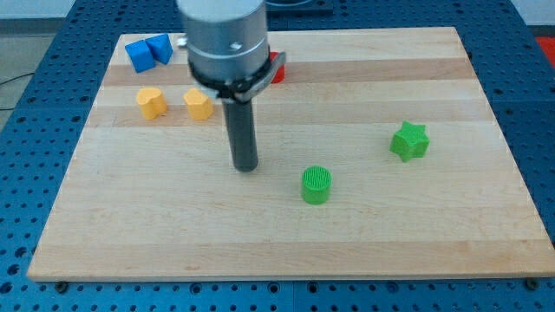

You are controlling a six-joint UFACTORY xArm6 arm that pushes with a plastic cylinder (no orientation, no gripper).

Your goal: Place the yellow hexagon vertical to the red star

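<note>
Yellow blocks sit up-left of my tip.

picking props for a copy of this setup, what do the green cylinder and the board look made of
green cylinder: probably 3d-printed plastic, matte; its top shows fine parallel ridges like print lines.
board: wood, pale with a smooth light finish; long grain streaks and plank-like bands run across it.

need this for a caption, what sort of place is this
Probably a robotics lab bench: a wooden board lies on a blue perforated table, small coloured blocks such as the green star are scattered about, and my tip touches none.
</note>
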